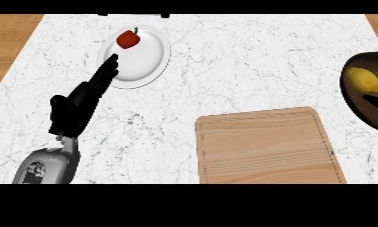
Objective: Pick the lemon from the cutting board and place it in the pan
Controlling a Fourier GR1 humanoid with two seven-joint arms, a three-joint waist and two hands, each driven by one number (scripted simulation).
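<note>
The fingers [109, 66] of the left hand [77, 106] lie straight and close together, stretched out in a line and holding nothing. Their tips reach over the near left rim of a white plate [148, 63] and end just below a small red pepper [128, 39] that sits on the far part of that plate; whether the tips touch the plate cannot be told. The hand is black and long in this view, slanting from lower left up toward the upper right, with the thumb [57, 103] showing as a short lump on its left side. Behind it the grey forearm [48, 167] comes in from the lower left edge, following the same slant. Of the right hand only a black fingertip shows, at the right edge.

The lemon [363, 80] is not on the cutting board. It lies inside the dark pan [354, 102], which is cut off by the right edge, so only part of both can be seen. The visible yellow piece is elongated, its long axis running from upper left to lower right, with the rounded end toward the upper left.

The wooden cutting board [266, 147] lies on the white marbled worktop [244, 56] toward the near right, well apart from the plate and near the pan. Its grain runs left to right.
</note>
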